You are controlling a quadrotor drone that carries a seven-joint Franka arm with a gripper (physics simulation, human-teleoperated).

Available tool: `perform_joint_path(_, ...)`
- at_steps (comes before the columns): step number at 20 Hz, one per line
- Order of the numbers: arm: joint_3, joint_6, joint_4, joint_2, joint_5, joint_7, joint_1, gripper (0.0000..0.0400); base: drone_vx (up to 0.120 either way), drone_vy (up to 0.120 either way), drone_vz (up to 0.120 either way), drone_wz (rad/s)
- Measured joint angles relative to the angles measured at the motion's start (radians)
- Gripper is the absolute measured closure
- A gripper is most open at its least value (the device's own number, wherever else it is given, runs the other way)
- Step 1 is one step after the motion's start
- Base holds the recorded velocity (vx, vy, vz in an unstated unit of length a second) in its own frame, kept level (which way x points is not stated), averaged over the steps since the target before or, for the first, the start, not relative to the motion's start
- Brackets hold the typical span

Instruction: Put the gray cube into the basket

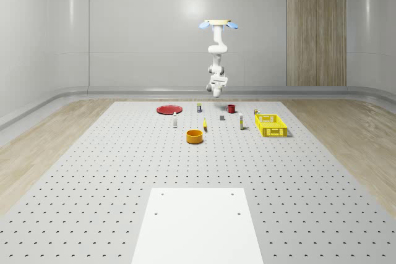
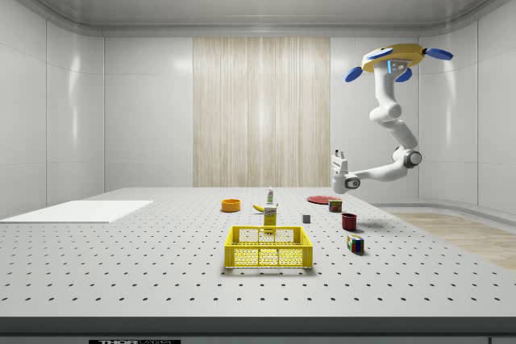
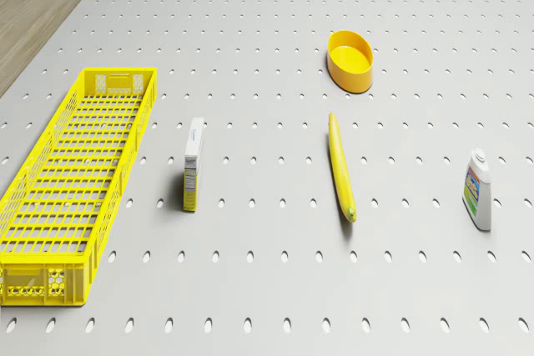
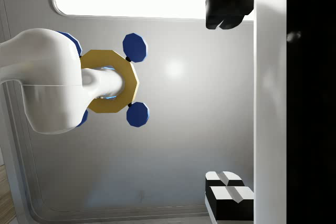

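Gray and plain-faced, the gray cube point(image 1: 222, 117) is a small, matte, sharp-edged block sitting flat on the perforated table point(image 1: 93, 171), near the middle of the scattered objects. It is well apart from the yellow basket point(image 1: 270, 125), which lies toward the whole-scene view's right. The cube looks rigid and light, with nothing fragile about it. Its smooth sides may be a little slippery, so a square pinch on two opposite vertical faces, taken low and centred, seems the safest hold. Nothing touches it. A red mug point(image 1: 231, 108) stands nearby on its far side, a small upright box point(image 3: 193, 164) sits between it and the basket, and a banana point(image 3: 340, 168) and an orange bowl point(image 1: 195, 136) lie nearer the camera. A red plate point(image 1: 168, 109) and a white bottle point(image 3: 477, 189) are farther off. The basket is an open lattice crate with nothing in it, so a drop from above should be easy. The gripper point(image 2: 339, 156) is high over the table and turned upward toward the drone. Its fingers point(image 4: 228, 11) are spread wide and hold nothing. The drone point(image 2: 395, 60) hovers well above the far part of the table, toward the side view's right. The task looks not yet begun, since the arm must first turn down toward the cube.
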Motion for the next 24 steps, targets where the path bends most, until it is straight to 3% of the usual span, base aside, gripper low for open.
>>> perform_joint_path(5,0.116,0.008,-0.029,-0.009,-0.164,0.023,-0.036,0.0000,0.120,0.000,0.000,0.000)
perform_joint_path(9,0.290,0.021,-0.109,-0.028,-0.420,0.064,-0.095,0.0000,0.120,0.000,-0.070,0.000)
perform_joint_path(12,0.472,0.034,-0.242,-0.058,-0.706,0.125,-0.167,0.0000,0.120,0.000,-0.120,0.000)
perform_joint_path(15,0.662,0.034,-0.433,-0.100,-1.045,0.226,-0.271,0.0000,0.067,0.000,-0.067,0.000)
perform_joint_path(19,0.869,-0.025,-0.661,-0.157,-1.453,0.403,-0.468,0.0000,0.000,0.000,-0.120,0.000)
perform_joint_path(24,1.024,-0.139,-0.788,-0.220,-1.735,0.585,-0.721,0.0000,0.000,0.000,-0.120,0.000)
